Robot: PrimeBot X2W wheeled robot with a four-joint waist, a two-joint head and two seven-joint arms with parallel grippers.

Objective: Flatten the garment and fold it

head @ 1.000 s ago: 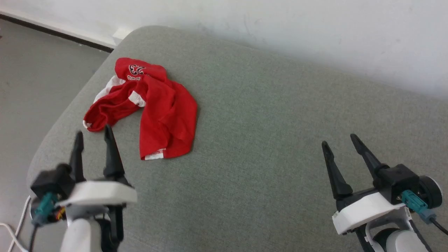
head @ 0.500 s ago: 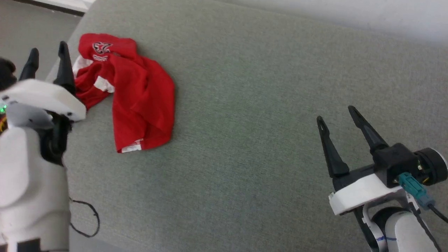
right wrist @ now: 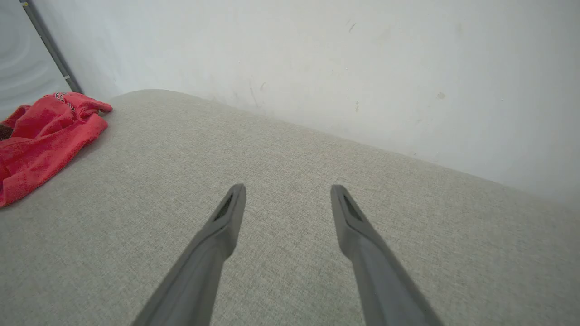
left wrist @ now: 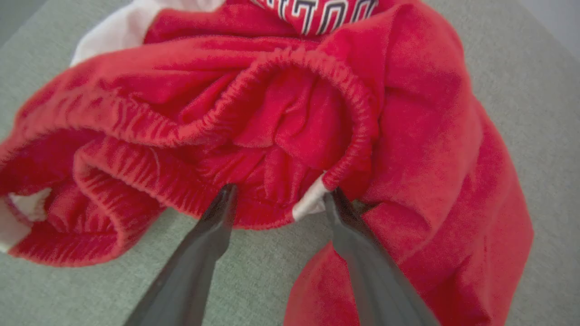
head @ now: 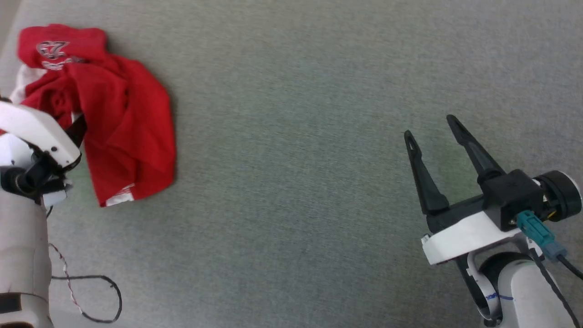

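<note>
Right claw (head: 428, 125): two long tapered black fingers, slotted near tips. White housing (head: 460, 237); black block (head: 510, 191) with round black cap. Teal connector (head: 535, 230), dark cable. Pale forearm, blue mark (head: 498, 297).
Left claw (left wrist: 281, 190): matching dark fingers. White shell (head: 32, 132), dark screw dots. Black cable loop (head: 109, 296); red-white wire (head: 61, 269).

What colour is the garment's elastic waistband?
Red ribbed waistband of the soft red garment; left wrist view shows best.
</note>
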